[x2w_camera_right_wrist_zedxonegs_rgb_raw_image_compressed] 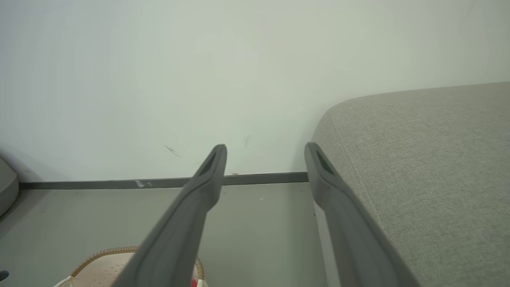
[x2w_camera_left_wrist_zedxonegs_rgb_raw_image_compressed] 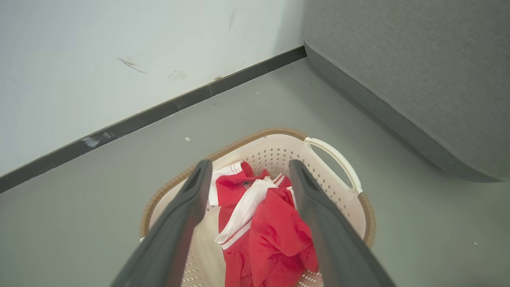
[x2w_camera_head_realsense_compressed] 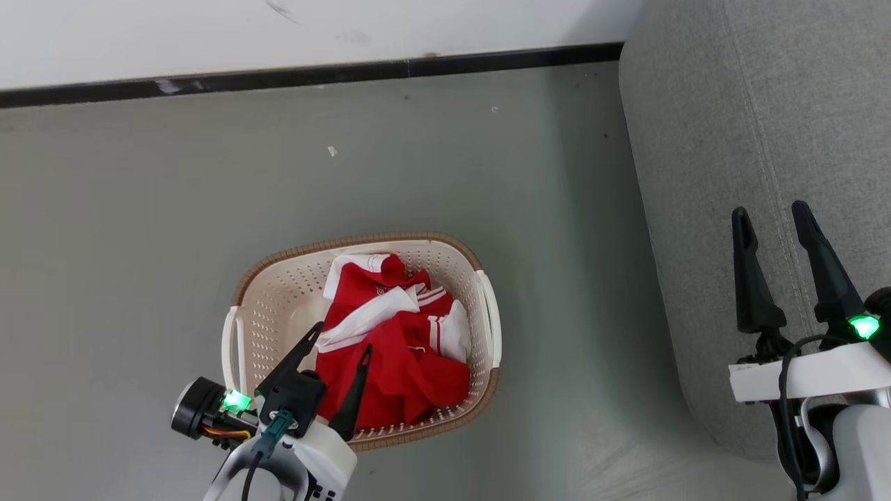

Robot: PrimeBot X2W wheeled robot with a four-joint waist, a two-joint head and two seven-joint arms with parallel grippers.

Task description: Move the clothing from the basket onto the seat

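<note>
Grey-green floor (x2w_camera_head_realsense_compressed: 139, 243) runs up to a white wall (x2w_camera_head_realsense_compressed: 209, 35) edged by a dark baseboard (x2w_camera_head_realsense_compressed: 278, 75). On it stands the basket (x2w_camera_head_realsense_compressed: 278, 306), apart from the seat (x2w_camera_head_realsense_compressed: 731, 104) on the right, with bare floor between them. The clothing (x2w_camera_head_realsense_compressed: 404, 369) lies crumpled inside the basket, red with white collar and striped trim, heaped toward its right side. The left claw (x2w_camera_head_realsense_compressed: 343, 337) hangs above the basket's near side, fingers spread and holding nothing. The right claw (x2w_camera_head_realsense_compressed: 770, 209) sits over the seat's edge, likewise parted and empty.
</note>
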